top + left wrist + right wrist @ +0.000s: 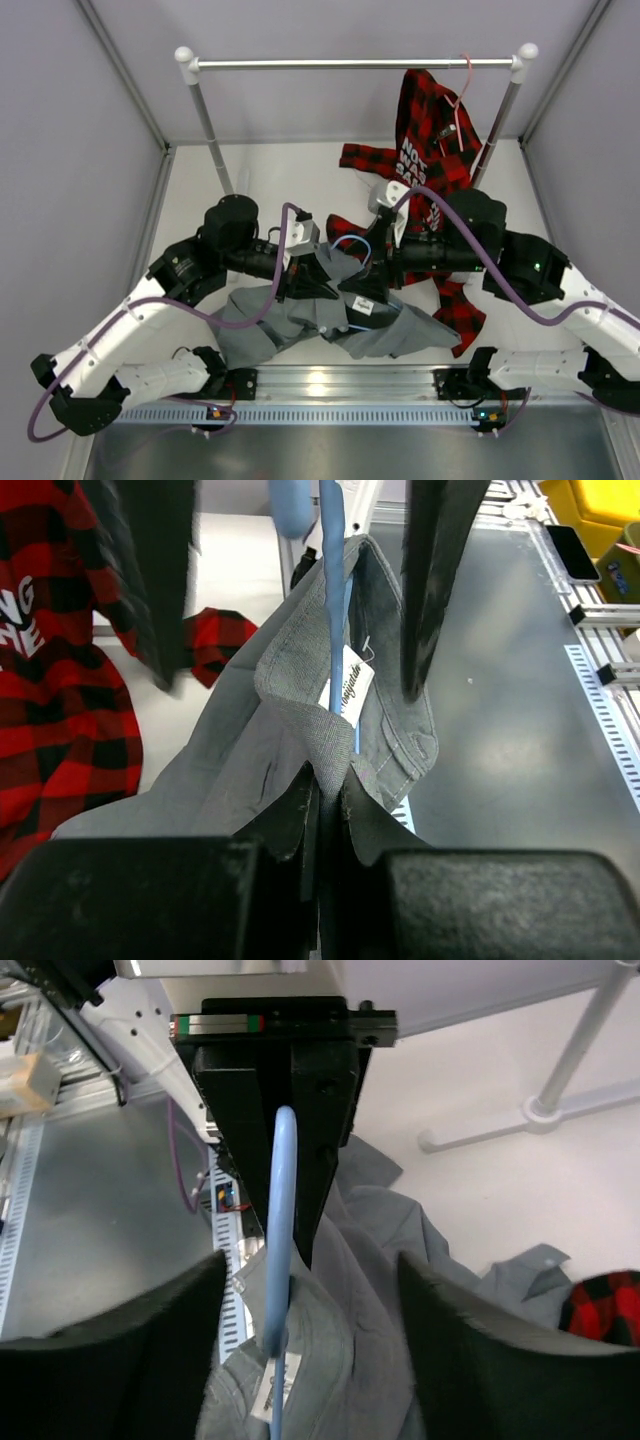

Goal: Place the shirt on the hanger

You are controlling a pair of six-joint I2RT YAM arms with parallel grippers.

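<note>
Shirt [230,770] collar sits pinched in level left tool [326,788].

Top external: mounted high above the near edge, tilted toward the far edge, whole bench covered
Left wrist: close, faced toward the right edge
Right wrist: close, faced toward the left edge
Shared: shirt [230,770] collar and hanger [332,610], seen by all

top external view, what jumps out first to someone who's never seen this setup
The red-and-black plaid shirt hanging from the rail at the upper right stands out most. In the middle, both arms meet over the crumpled grey shirt. The left gripper pinches its collar, and the light-blue hanger runs between the open fingers of the right gripper.
</note>
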